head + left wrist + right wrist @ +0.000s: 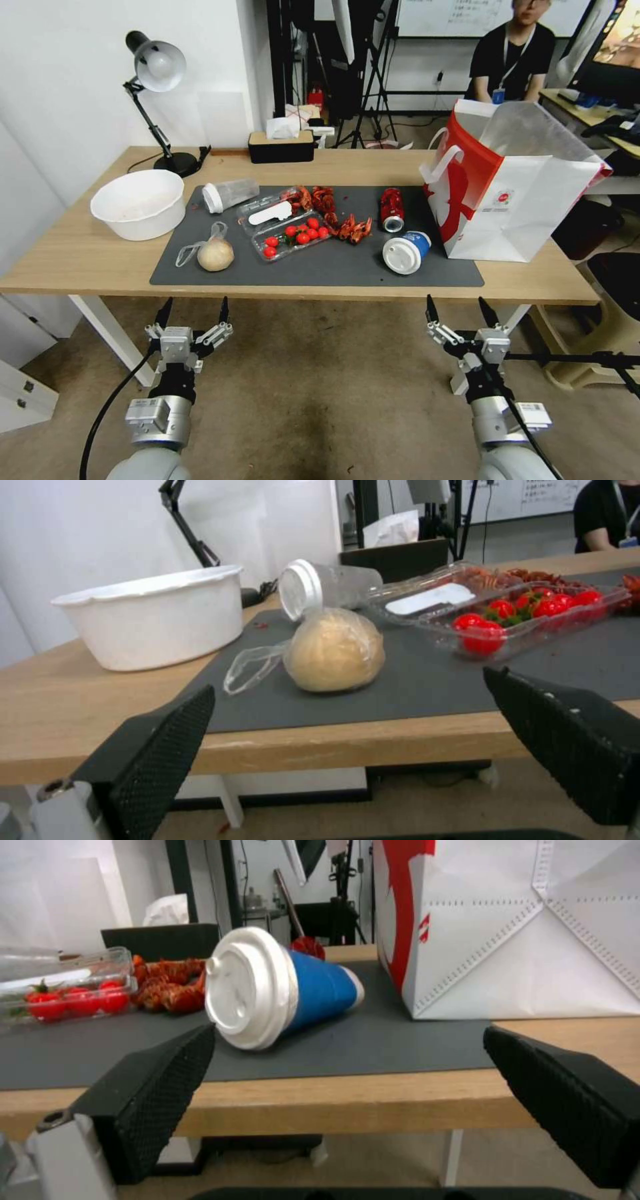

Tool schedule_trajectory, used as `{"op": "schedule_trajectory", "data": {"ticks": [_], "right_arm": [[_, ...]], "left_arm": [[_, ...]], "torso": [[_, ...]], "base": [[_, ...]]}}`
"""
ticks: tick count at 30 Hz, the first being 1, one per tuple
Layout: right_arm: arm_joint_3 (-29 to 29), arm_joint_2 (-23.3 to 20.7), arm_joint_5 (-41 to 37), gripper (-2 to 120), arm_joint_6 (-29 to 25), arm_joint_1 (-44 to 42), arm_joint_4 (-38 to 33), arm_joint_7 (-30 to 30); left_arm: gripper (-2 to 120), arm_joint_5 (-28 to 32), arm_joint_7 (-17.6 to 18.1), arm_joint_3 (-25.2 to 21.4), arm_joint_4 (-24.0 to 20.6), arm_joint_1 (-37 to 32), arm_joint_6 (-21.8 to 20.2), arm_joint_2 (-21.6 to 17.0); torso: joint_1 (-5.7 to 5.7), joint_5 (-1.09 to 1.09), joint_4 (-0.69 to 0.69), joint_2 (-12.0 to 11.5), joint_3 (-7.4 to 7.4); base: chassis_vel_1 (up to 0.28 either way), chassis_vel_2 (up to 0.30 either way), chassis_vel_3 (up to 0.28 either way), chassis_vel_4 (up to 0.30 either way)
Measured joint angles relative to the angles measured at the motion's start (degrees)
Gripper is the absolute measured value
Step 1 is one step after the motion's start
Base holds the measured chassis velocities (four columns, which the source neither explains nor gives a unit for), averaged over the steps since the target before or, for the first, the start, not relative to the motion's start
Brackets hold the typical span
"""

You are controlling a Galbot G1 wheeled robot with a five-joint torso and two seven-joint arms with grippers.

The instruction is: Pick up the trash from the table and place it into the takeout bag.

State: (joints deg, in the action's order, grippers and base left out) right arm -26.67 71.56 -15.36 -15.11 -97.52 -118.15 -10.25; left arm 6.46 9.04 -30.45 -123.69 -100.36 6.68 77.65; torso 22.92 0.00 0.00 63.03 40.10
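Note:
On the table's [87, 260] dark mat lie a bun in a thin clear bag [215, 253] [333, 650], a clear plastic cup [230, 195] [327, 587] on its side, a red soda can [391, 208] and a blue-white paper cup [407, 252] [277, 987] tipped over. The takeout bag [513, 193] [527, 930] stands open at the table's right end. My left gripper [193, 312] [347, 725] is open in front of the front edge, above table height, facing the bun. Facing the paper cup, my right gripper [460, 311] [347, 1075] is open too, also in front of the edge.
A large white bowl [139, 203] [157, 615] sits at the left. A clamshell of cherry tomatoes [293, 235] and red crayfish shells [333, 207] lie mid-mat. A desk lamp [157, 93] and tissue box [281, 143] stand at the back edge.

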Motion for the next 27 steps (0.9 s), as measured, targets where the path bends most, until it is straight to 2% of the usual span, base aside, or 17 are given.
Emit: {"op": "schedule_trajectory", "data": {"ticks": [16,27], "right_arm": [[0.4,-0.3,-0.2,100,0.3,0.7,0.4,-0.2],[3.0,0.3,0.8,100,4.3,1.7,-3.0,-5.3]], "left_arm": [[100,-0.1,-0.1,0.0,0.6,0.1,-0.1,0.1],[100,-0.1,0.0,-0.1,0.6,0.3,-0.2,0.2]], "torso": [[0.00,0.00,0.00,0.0,0.00],[0.00,0.00,0.00,0.0,0.00]], "base": [[0.000,0.000,0.000,0.000],[0.000,0.000,0.000,0.000]]}}
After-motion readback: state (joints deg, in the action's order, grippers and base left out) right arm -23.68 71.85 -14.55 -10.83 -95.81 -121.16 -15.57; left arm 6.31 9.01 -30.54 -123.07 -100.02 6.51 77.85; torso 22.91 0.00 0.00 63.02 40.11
